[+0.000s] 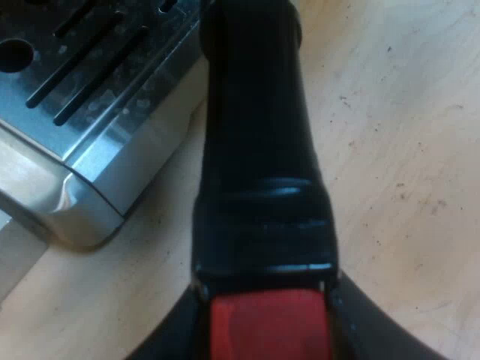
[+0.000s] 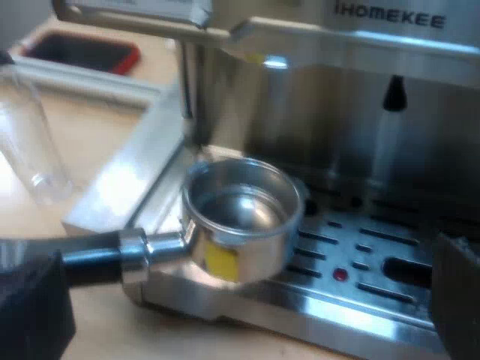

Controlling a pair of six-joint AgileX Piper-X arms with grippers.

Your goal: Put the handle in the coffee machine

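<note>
The portafilter [image 2: 240, 217] is out of the machine. Its steel basket sits open side up over the corner of the drip tray [image 2: 375, 277], with a yellow patch on the basket's wall. I can't tell whether it rests on the grate or hangs just above it. The dark handle [image 1: 259, 135] runs out from the basket past the tray's corner [image 1: 97, 82] and over the pale wooden worktop [image 1: 405, 150]. Its red end [image 1: 270, 326] lies right inside the left gripper [image 1: 266, 341]. Those black fingers [image 1: 171, 337] curve in on both sides of the handle and pinch it at the red end.

The right gripper [image 2: 240, 315] hangs in front of the tray's edge, and its fingers [image 2: 30, 315] are spread wide with nothing between them. The handle passes just behind one of them.

Above the basket the espresso machine [image 2: 390, 75] shows its steel front with the lettering IHOMEKEE, and a small black nozzle [image 2: 394, 91] hangs under it. A little red dot [image 2: 340, 275] marks the slotted grate.

Beside the machine an empty measuring glass [image 2: 30, 142] stands upright on the worktop. Beyond it lies a dark thing with a red rim [image 2: 79, 54], and I can't make out what it is.
</note>
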